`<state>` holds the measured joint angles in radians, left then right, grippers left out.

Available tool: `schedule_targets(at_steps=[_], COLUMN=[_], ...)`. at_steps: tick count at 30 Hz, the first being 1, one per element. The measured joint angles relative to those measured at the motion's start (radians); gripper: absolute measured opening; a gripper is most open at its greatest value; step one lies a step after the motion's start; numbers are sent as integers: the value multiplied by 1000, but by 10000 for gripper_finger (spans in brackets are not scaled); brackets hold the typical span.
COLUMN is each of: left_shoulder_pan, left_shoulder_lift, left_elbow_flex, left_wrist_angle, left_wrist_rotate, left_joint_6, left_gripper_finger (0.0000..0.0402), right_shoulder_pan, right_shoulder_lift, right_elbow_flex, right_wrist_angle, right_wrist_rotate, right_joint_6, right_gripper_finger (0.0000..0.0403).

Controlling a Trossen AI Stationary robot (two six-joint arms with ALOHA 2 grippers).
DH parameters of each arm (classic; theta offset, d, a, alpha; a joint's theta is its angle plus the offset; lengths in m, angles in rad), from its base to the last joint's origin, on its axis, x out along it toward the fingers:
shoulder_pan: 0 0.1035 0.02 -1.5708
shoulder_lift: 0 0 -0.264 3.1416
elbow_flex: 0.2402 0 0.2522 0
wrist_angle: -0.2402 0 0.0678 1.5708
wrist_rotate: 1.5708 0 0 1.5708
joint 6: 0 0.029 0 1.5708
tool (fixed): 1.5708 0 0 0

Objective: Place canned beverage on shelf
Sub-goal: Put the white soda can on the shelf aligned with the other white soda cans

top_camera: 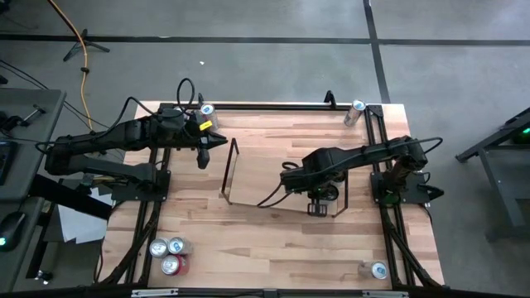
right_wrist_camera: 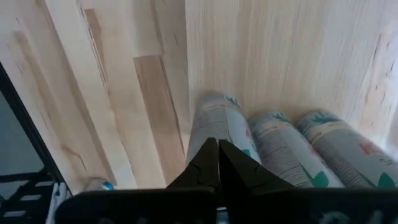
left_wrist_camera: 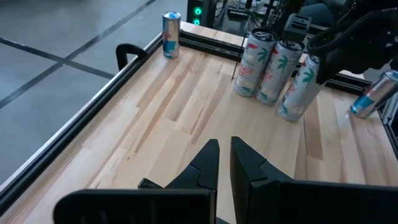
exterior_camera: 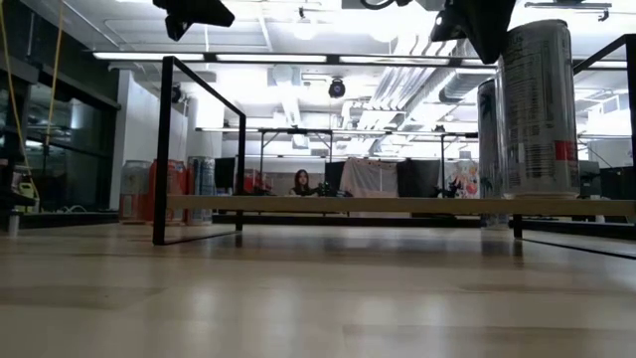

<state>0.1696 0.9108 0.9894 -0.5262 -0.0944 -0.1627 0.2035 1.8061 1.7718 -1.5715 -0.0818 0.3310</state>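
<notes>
The right hand (right_wrist_camera: 217,163) is hovering fully closed and empty just above three tall white palm-printed cans (right_wrist_camera: 283,149) standing together at one end of the low black thin-rod shelf (top_camera: 234,170) mid-counter (top_camera: 273,240). The left hand (left_wrist_camera: 224,163) is waiting closed, empty, beyond the shelf's other end.

A pale wood table (top_camera: 265,240) with darker plank streaks carries a thin black shelf (top_camera: 229,170). Three white cans (left_wrist_camera: 273,71) with green palm-leaf print and pink-red lettering stand together at the shelf's right end. Two silver cans and one red can (top_camera: 170,255) sit near the table's front left corner. A silver-and-blue can (left_wrist_camera: 171,35) stands at the far right corner.
</notes>
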Motion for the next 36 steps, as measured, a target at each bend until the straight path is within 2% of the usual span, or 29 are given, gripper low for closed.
schedule_targets(at_steps=[14, 22, 36], left_shoulder_pan=[0, 0, 0], left_shoulder_lift=[0, 0, 0], left_elbow_flex=[0, 0, 0], left_wrist_angle=[0, 0, 0], left_wrist_rotate=[1, 1, 1], left_joint_6=[-11, -17, -19], left_gripper_finger=[0, 0, 0], right_shoulder_pan=[0, 0, -40], right_shoulder_lift=[-58, -81, -71], right_elbow_flex=[-128, -130, -131], right_wrist_angle=[4, 0, 162], right_wrist_rotate=[-25, 3, -15], right_joint_6=[89, 89, 60], right_gripper_finger=[0, 0, 0])
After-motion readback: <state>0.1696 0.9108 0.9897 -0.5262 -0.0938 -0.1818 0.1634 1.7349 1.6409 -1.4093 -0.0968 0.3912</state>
